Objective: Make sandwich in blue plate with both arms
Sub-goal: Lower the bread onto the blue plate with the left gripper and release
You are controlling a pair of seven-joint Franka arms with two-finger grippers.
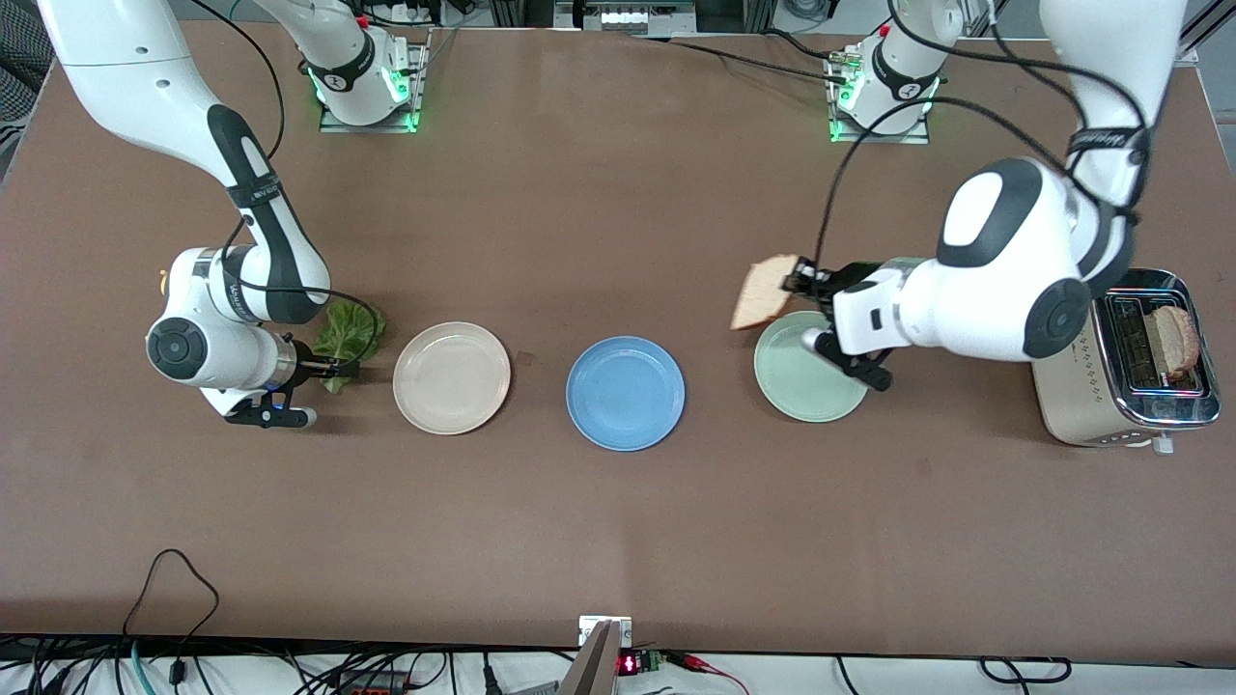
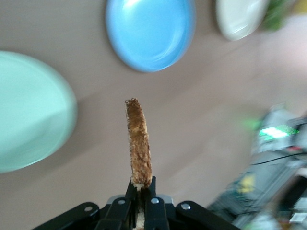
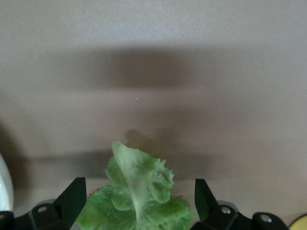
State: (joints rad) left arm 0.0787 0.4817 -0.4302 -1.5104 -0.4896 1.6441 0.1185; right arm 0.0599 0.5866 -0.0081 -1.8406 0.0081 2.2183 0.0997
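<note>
Plates: three on the surface, in a row — cream-beige plate, blue plate, mint-green plate
Bread slices: two — one held in the air, one in the toaster
Lettuce leaves: one
Toasters: one
Arms: two

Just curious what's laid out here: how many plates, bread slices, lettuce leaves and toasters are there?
Plates: 3 (cream plate, blue plate, mint plate)
Bread slices: 2 (held slice, slice in toaster)
Lettuce leaves: 1 (lettuce)
Toasters: 1 (toaster)
Total: 7
</note>
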